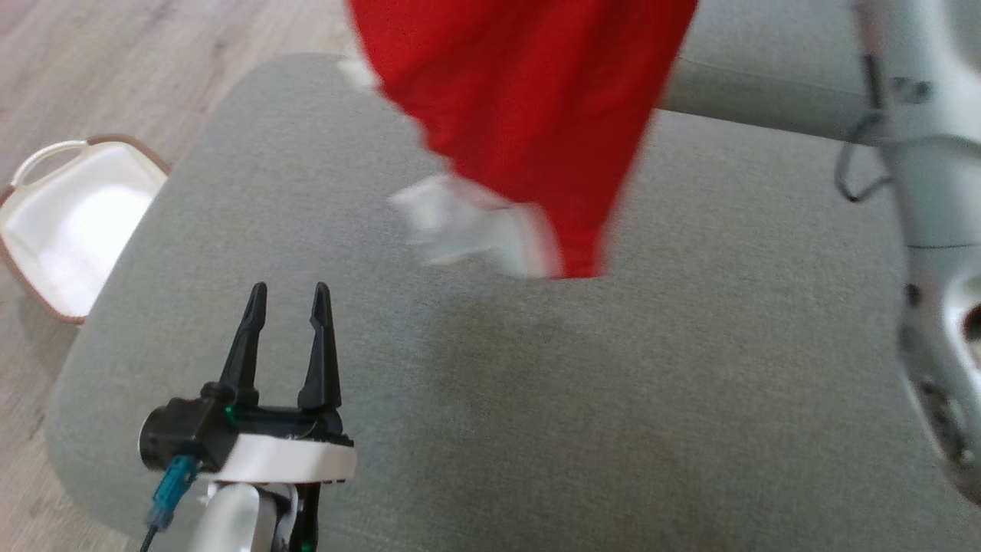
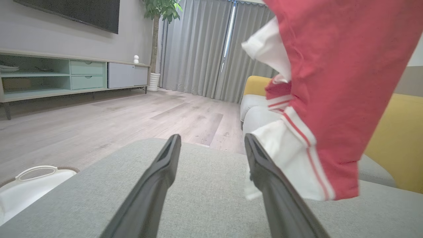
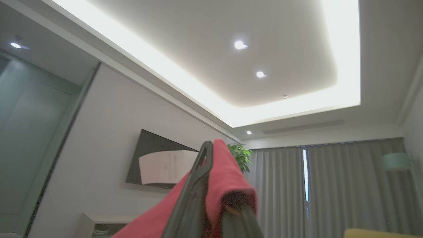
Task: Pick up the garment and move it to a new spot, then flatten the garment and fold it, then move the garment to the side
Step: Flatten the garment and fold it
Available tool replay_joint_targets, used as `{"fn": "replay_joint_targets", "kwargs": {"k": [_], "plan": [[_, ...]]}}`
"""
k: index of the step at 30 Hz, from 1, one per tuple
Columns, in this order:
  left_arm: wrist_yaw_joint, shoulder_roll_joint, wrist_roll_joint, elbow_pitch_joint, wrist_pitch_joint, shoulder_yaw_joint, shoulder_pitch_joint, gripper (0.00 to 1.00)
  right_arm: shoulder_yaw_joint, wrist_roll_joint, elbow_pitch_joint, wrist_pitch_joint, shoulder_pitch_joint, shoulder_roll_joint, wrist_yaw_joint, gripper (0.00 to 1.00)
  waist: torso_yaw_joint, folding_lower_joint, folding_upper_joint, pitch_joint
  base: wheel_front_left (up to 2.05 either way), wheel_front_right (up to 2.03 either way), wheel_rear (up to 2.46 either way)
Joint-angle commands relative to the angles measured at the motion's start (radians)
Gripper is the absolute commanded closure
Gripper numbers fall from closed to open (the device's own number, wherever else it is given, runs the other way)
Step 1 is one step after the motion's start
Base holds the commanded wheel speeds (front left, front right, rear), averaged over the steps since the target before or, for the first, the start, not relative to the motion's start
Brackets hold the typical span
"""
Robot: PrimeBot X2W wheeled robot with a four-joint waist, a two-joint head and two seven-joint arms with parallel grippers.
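Observation:
A red garment (image 1: 529, 115) with white striped trim hangs in the air over the grey cushion (image 1: 613, 383), its lower white edge just above the fabric. In the left wrist view the garment (image 2: 340, 92) dangles at the right, close to the right finger. My right gripper (image 3: 219, 185) is shut on a bunch of the red cloth (image 3: 228, 172) and points up toward the ceiling. Its pale forearm (image 1: 927, 192) runs down the right edge of the head view. My left gripper (image 1: 287, 307) stands open low over the cushion's near left part, nothing between its fingers (image 2: 165, 165).
A white basket (image 1: 69, 222) with a brown rim sits on the wooden floor left of the cushion. A yellow sofa back (image 2: 393, 138) rises behind the seat. A low TV cabinet (image 2: 66, 76) and curtains stand far across the room.

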Motion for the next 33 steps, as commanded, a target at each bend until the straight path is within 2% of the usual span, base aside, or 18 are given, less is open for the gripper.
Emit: {"fn": "replay_joint_targets", "kwargs": {"k": [1,5,10,11,12,17,21,24,29,33], "plan": [[-0.004,0.0,0.012,-0.039,-0.005,0.034,-0.031,0.0,-0.036,0.003,0.002,-0.001,0.04,-0.02,-0.001,1.0,-0.015,0.0001,-0.0001,0.012,0.0,0.0,0.0],[-0.007,0.0,0.01,-0.043,-0.005,0.03,-0.039,0.0,-0.065,0.003,0.094,-0.001,0.155,-0.13,-0.001,1.0,-0.047,0.0001,-0.0001,0.038,0.0,0.0,0.0],[-0.012,-0.001,0.019,-0.035,-0.005,0.019,-0.057,0.0,-0.076,-0.02,0.287,0.05,0.313,-0.274,-0.001,1.0,-0.09,0.0001,-0.0001,0.069,0.0,0.0,0.0],[-0.013,-0.001,0.019,-0.032,-0.005,0.018,-0.06,0.0,-0.091,-0.027,0.334,0.072,0.337,-0.298,-0.001,0.93,-0.099,0.0001,-0.0001,0.072,0.0,0.0,0.0],[-0.014,-0.001,0.02,-0.03,-0.005,0.017,-0.062,0.0,-0.111,-0.037,0.385,0.098,0.356,-0.319,-0.001,0.0,-0.108,0.0001,-0.0001,0.074,0.0,0.0,0.0],[-0.017,-0.001,0.024,-0.023,-0.005,0.01,-0.072,0.0,-0.174,-0.126,0.53,0.124,0.383,-0.374,-0.001,0.0,-0.14,0.0001,-0.0001,0.076,0.0,0.0,0.0],[-0.017,-0.001,0.027,-0.022,-0.005,0.011,-0.077,0.0,-0.222,-0.191,0.582,0.101,0.378,-0.347,-0.001,0.0,-0.173,0.0001,-0.0001,0.068,0.0,0.0,0.0],[-0.019,-0.001,0.03,-0.021,-0.005,0.011,-0.078,0.0,-0.243,-0.23,0.572,0.054,0.37,-0.315,-0.001,0.0,-0.193,0.0001,-0.0001,0.053,0.0,0.0,0.0],[-0.014,-0.001,0.028,-0.03,-0.005,0.014,-0.069,0.0,-0.253,-0.237,0.432,0.003,0.401,-0.204,-0.001,0.0,-0.224,0.0001,-0.0001,0.023,0.0,0.0,0.0],[-0.007,-0.001,0.028,-0.043,-0.005,0.018,-0.059,0.0,-0.234,-0.211,0.164,0.0,0.514,-0.115,-0.001,0.0,-0.251,0.0001,-0.0001,0.013,0.0,0.0,0.0]]}}
